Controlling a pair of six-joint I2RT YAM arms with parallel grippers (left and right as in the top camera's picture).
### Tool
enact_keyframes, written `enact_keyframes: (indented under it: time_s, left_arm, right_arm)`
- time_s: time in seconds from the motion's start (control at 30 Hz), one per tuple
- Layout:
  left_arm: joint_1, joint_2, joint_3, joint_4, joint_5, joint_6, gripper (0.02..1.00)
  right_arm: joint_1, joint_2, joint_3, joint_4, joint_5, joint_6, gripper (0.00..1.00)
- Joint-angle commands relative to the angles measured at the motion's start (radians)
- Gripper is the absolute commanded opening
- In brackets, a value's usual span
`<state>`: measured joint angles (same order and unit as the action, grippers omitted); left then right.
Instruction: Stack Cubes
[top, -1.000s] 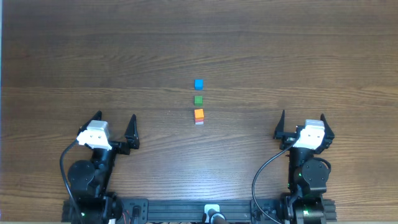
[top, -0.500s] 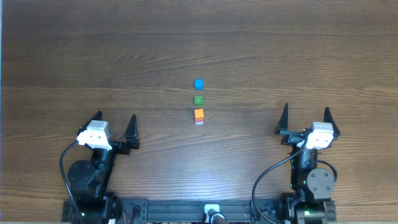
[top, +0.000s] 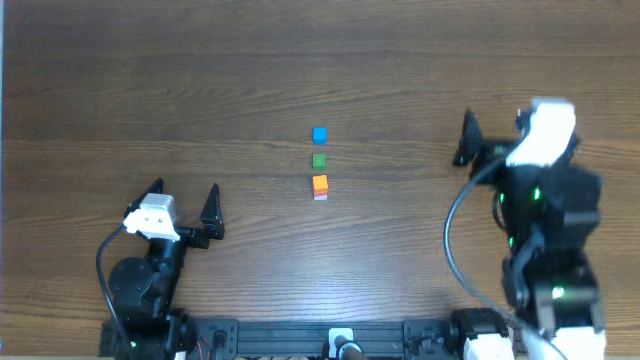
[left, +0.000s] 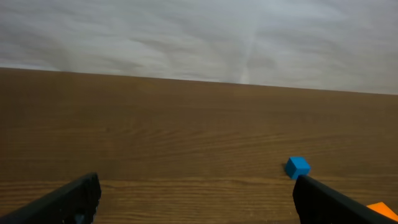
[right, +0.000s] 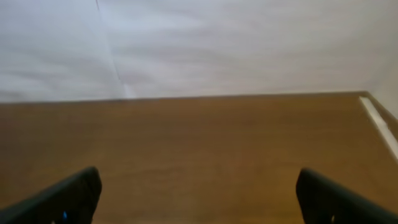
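Three small cubes in a row on my brown wood-grain tabletop (top: 150, 80); both grippers have their fingers spread wide and empty.
I take the small green cube (top: 319, 161) as my mark. The small blue cube (top: 319, 135) sits just beyond it, apart. The small orange cube (top: 320, 183) sits just nearer the arm bases, with a pale sliver (top: 320, 197) at its near edge that I cannot identify. My left gripper (top: 184, 192) rests low, well to the green cube's left. My right gripper (right: 198, 174) hangs high, well to its right.
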<state>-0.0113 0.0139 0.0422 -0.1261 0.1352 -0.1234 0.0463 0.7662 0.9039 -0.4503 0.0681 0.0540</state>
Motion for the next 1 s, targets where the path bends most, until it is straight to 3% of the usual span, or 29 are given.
enact_keyframes:
  time_s: [0.03,0.37,0.63,1.0]
  left_arm:
    - [-0.004,-0.007,-0.008,0.003,0.010,0.014,1.000]
    - [-0.004,-0.007,-0.008,0.003,0.010,0.014,0.998]
    - [-0.004,-0.007,-0.008,0.003,0.010,0.014,0.998]
    - [-0.004,-0.007,-0.008,0.003,0.010,0.014,0.998]
  right_arm:
    - [0.073,0.289,0.307,-0.253,-0.027,0.091,0.993]
    - [0.369,0.783,0.568,-0.493,-0.025,0.307,0.991]
    - [0.479,1.078,0.715,-0.550,-0.023,0.431,0.993]
    - [0.536,1.358,0.859,-0.565,-0.050,0.451,0.993]
